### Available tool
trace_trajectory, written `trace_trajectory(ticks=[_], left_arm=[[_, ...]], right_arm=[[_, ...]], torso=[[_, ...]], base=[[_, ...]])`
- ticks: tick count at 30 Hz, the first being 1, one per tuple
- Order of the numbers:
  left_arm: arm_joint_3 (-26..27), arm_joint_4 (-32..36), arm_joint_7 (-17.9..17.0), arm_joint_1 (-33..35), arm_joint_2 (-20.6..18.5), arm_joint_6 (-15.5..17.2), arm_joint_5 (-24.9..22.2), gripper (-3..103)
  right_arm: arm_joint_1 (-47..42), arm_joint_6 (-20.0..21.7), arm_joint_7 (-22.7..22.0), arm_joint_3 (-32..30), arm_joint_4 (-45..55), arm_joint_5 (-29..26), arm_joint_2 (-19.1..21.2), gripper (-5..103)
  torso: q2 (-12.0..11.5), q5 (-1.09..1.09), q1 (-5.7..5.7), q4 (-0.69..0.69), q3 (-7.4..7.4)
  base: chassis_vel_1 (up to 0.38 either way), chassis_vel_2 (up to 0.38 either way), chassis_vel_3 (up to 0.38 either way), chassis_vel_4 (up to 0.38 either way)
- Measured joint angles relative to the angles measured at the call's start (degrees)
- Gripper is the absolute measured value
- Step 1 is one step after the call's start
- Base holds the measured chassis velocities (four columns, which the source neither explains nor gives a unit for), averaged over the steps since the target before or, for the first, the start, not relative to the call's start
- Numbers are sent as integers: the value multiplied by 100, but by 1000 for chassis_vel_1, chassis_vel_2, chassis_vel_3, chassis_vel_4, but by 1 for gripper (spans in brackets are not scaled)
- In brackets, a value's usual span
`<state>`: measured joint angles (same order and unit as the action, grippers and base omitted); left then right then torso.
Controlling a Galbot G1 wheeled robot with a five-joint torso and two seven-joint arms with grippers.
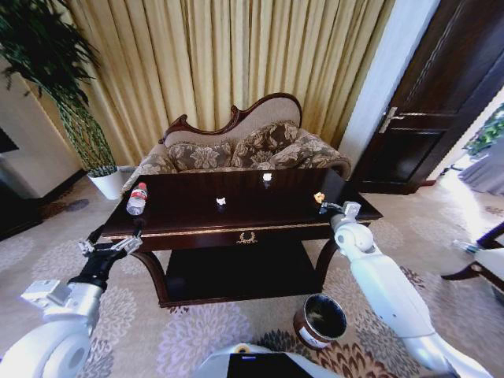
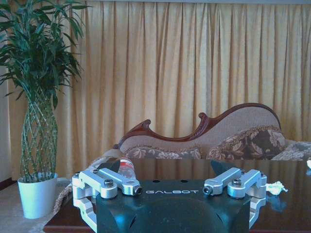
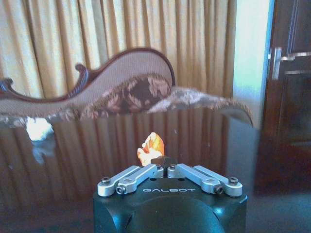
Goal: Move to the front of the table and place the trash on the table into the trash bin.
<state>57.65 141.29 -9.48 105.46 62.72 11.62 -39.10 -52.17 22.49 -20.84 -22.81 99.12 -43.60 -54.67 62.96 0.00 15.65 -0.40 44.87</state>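
Observation:
The dark table (image 1: 197, 230) holds a clear bottle with a red cap (image 1: 137, 198) at its left end, white scraps (image 1: 221, 201) (image 1: 267, 178) mid-top, and an orange scrap (image 1: 319, 197) at the right. My right gripper (image 1: 327, 208) (image 3: 164, 162) rests over the table's right end, its pads shut at the lower edge of the orange scrap (image 3: 151, 147). My left gripper (image 1: 130, 239) (image 2: 165, 168) hovers open at the table's front left corner, short of the bottle (image 2: 125, 169). The brown trash bin (image 1: 320, 319) stands on the carpet, front right of the table.
A patterned sofa (image 1: 244, 150) sits right behind the table, with curtains beyond. A potted plant in a white pot (image 1: 106, 183) is at the far left, and a dark door (image 1: 441, 94) at the right. Open carpet lies around the bin.

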Motion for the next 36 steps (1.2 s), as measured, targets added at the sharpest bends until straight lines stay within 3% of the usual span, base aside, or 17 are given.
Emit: trace_trajectory(ticks=[8, 12, 16, 36], left_arm=[[-10, 24, -2, -51, 2, 0, -39, 100], [57, -5, -6, -94, -50, -1, -103, 100], [51, -24, -7, -149, -82, -1, -134, 100], [221, -97, 5, -213, -223, 9, -360, 100]], right_arm=[[-635, -101, 17, -563, 1022, -76, 213, 0], [-1472, -225, 364, -1026, 1677, 87, 317, 0], [-1878, -264, 368, -1171, 1952, 153, 255, 0], [-2150, -213, 319, -1144, 2342, 332, 12, 0]], torso=[[0, 0, 0, 0, 0], [0, 0, -1, -3, 0], [0, 0, -1, -2, 0], [0, -1, 1, 0, 1]], base=[[0, 0, 0, 0], [0, 0, 0, 0], [0, 0, 0, 0], [36, -33, -45, 35]])
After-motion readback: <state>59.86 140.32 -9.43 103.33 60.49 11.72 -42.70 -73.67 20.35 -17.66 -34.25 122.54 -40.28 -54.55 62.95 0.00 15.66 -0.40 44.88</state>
